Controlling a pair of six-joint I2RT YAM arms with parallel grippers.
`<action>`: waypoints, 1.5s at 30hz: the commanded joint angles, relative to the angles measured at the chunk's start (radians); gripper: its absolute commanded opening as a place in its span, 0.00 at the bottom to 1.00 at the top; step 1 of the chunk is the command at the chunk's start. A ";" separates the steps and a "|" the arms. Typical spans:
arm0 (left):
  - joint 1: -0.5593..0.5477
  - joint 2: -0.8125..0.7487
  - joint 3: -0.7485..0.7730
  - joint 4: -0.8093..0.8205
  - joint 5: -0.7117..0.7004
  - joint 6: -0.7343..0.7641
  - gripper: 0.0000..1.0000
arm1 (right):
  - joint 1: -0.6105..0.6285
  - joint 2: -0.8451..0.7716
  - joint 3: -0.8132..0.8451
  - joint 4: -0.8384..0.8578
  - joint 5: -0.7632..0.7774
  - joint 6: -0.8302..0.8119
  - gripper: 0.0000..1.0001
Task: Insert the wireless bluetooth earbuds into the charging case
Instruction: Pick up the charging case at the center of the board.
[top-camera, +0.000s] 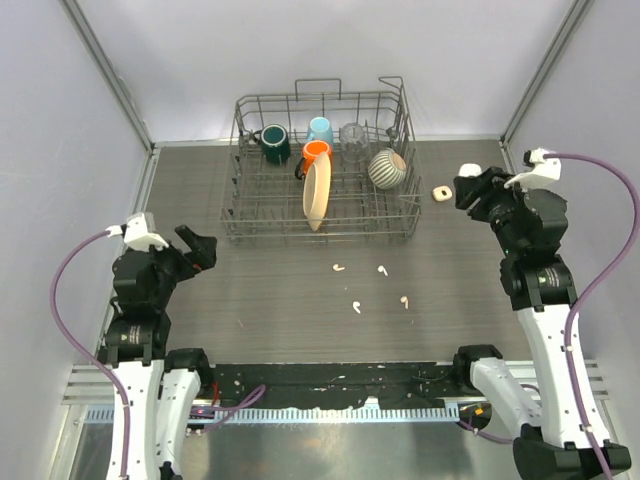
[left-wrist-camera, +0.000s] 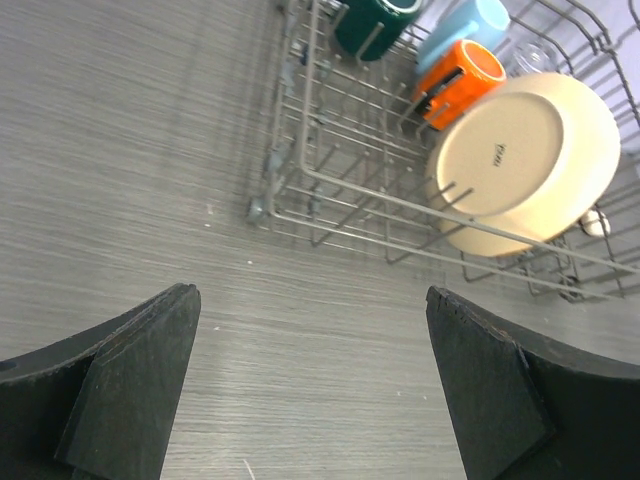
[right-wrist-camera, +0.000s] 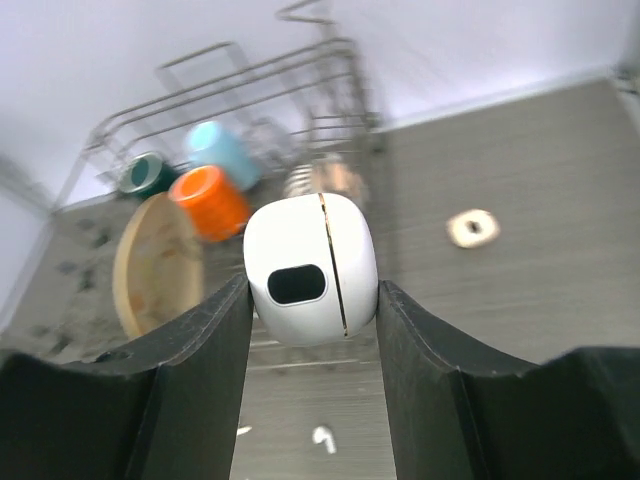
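Note:
The white charging case (right-wrist-camera: 310, 265) hangs above the table with its lid closed, a dark oval recess facing the camera, and my right gripper (right-wrist-camera: 312, 285) is shut on its two sides. In the top view that gripper (top-camera: 466, 189) is at the right rear of the table. Several tiny white earbuds lie loose mid-table: (top-camera: 338, 267), (top-camera: 382, 269), (top-camera: 356, 307), (top-camera: 404, 299). One earbud (right-wrist-camera: 322, 436) shows below the case. My left gripper (top-camera: 200, 250) stands open and empty at the left, fingers wide apart (left-wrist-camera: 310, 295).
A wire dish rack (top-camera: 237, 150) at the back holds mugs, a striped cup and a beige bowl (left-wrist-camera: 525, 160). A beige-tinted case (top-camera: 439, 192) lies on the table beside the rack, close to my right gripper, also seen in the right wrist view (right-wrist-camera: 472, 228).

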 joint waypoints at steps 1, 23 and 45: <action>0.002 0.041 0.008 0.067 0.192 0.015 1.00 | 0.113 -0.001 0.063 -0.012 -0.321 -0.077 0.07; -0.003 0.122 -0.038 0.406 0.789 -0.311 1.00 | 1.089 0.202 -0.078 0.067 0.328 -0.428 0.01; -0.489 0.240 -0.106 0.481 0.487 -0.322 0.98 | 1.278 0.281 -0.108 0.250 0.446 -0.485 0.01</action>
